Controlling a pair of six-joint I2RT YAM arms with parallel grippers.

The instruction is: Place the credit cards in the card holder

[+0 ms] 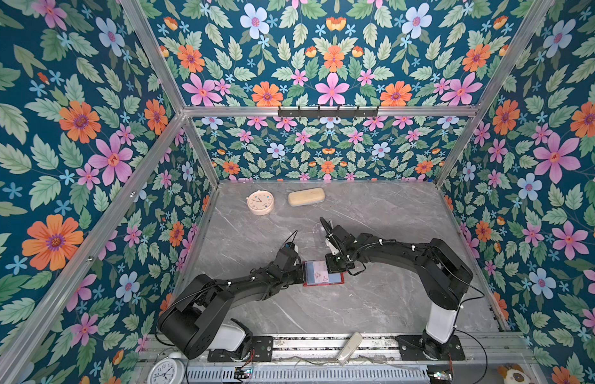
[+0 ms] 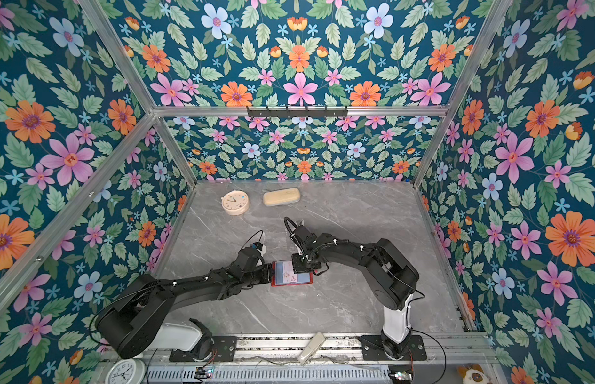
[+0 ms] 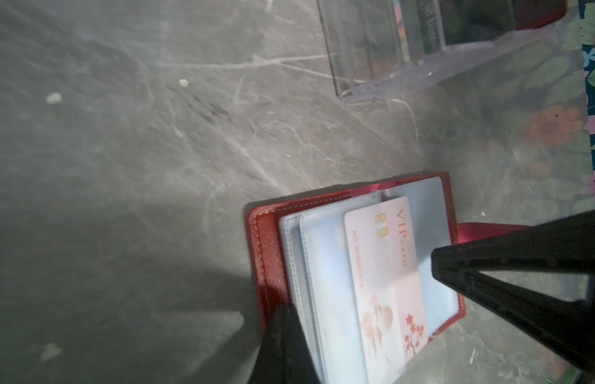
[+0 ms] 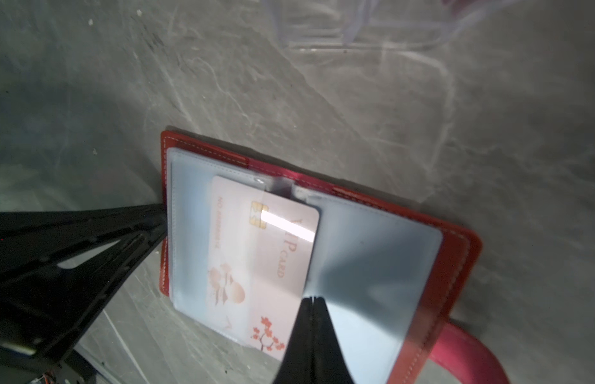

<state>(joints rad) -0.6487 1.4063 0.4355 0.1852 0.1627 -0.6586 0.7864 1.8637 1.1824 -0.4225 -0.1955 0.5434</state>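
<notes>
The holder (image 4: 455, 266) is stitched red leather, lying open and flat near the middle of the grey marbled desk (image 1: 372, 299), with cloudy plastic sleeves (image 4: 372, 266) spread across it. A glossy pale pink card (image 4: 256, 252) with a gold chip and blossom print sits slantwise, partly inside a sleeve. The right gripper (image 4: 311, 301) is pinched closed on nothing, its tip beside the middle of the card's free edge. The left gripper (image 4: 156, 216), closed too, touches the holder's left edge. Just beyond is a clear acrylic stand (image 3: 406, 66) with a dark card (image 3: 429, 33) inside. By the far edge sit a round pink clock (image 1: 260, 202) and a cream case (image 1: 306, 196).
</notes>
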